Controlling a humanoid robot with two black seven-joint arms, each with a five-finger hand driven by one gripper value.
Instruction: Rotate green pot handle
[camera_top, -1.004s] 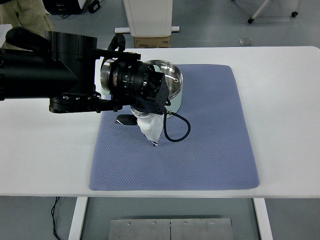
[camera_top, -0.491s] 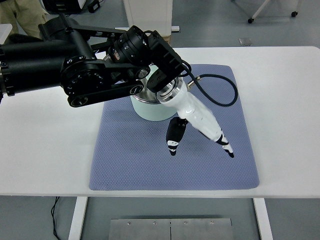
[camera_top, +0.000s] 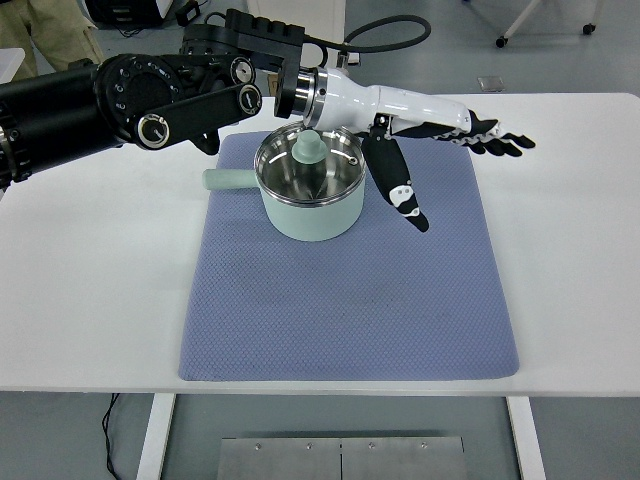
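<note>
- The green pot (camera_top: 312, 195) sits on the blue mat (camera_top: 400, 300), a little above the middle of the frame and left of centre, with its glass lid (camera_top: 310, 165) on and the knob upright.
- Its handle (camera_top: 230, 180) sticks straight out toward the left of the frame, lying low over the mat's left edge.
- The left hand (camera_top: 440, 135) reaches in from the upper left, passes above and behind the pot, and hangs to the right of it with the fingers (camera_top: 495, 140) stretched out flat and wide and the thumb pointing down; it holds nothing and touches nothing.
- The right arm is not in the picture.
- As I judge it, the hand is on the wrong side for the handle, so a good turn starts by bringing it back over the pot to the left of the frame.
- Push on the handle near its free end, where a small sideways press swings the pot most easily.
- Keep the push level, so the pot pivots on its base and does not tip or drag the mat into folds.
- Stay clear of the lid knob when crossing over, since the lid may be loose.
</note>
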